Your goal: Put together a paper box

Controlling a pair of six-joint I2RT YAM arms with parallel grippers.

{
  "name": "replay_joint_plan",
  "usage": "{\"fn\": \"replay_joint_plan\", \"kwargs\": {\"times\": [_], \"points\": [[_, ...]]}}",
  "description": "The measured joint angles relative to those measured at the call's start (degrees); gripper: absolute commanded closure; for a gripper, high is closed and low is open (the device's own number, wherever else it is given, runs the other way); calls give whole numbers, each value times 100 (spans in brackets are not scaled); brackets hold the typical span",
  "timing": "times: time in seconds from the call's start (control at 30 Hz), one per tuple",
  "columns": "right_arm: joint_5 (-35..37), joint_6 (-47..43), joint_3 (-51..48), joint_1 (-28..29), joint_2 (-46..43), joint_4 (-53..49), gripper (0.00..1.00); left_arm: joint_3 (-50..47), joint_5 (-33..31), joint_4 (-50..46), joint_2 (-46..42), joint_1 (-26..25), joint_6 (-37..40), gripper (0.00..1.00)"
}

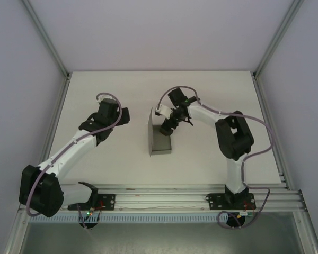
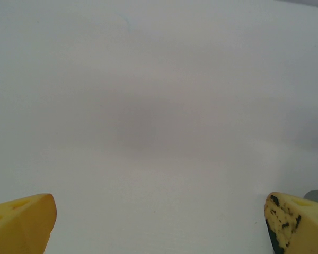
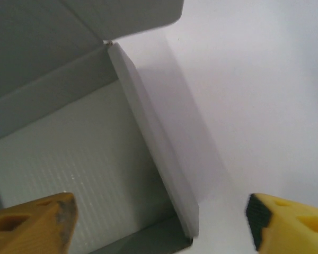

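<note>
Paper box (image 1: 161, 143) at centre of table (image 1: 217, 90), half-folded, tall flap (image 1: 151, 129) up on its 9 o'clock side. Right gripper (image 3: 159, 222) open, side wall (image 3: 151, 137) between its fingers. Left gripper (image 1: 121, 115) open at box's 10 o'clock, well apart. Thin card, likely light and floppy and easy to crease, so pinch walls near folds.

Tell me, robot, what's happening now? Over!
Left gripper open over white table. Right gripper open, astride a wall of grey cardboard box, one flap up. Nothing blocking.
</note>
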Motion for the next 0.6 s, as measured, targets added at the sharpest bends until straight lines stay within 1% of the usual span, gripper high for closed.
{"fn": "replay_joint_plan", "kwargs": {"times": [0.03,0.07,0.13,0.17,0.27,0.33,0.47,0.6], "points": [[-37,-37,57,2,98,-42,31,0,-15,13,-61,0,-2,0],[-72,-72,85,2,173,-52,40,0,-37,22,-105,0,-2,0],[-118,-70,87,17,254,-44,63,0,-74,35,-146,0,-2,0],[-120,-35,76,28,269,-7,69,0,-76,39,-146,0,0,0],[7,227,-46,68,254,334,76,0,-105,39,-144,0,2,0],[190,472,-302,114,168,688,79,0,-129,35,-144,0,2,0],[787,1193,-1032,203,-319,1375,88,0,-170,33,-144,0,0,0],[1606,2378,-1707,297,-896,1655,89,-7,-249,37,-155,0,-22,0]]}}
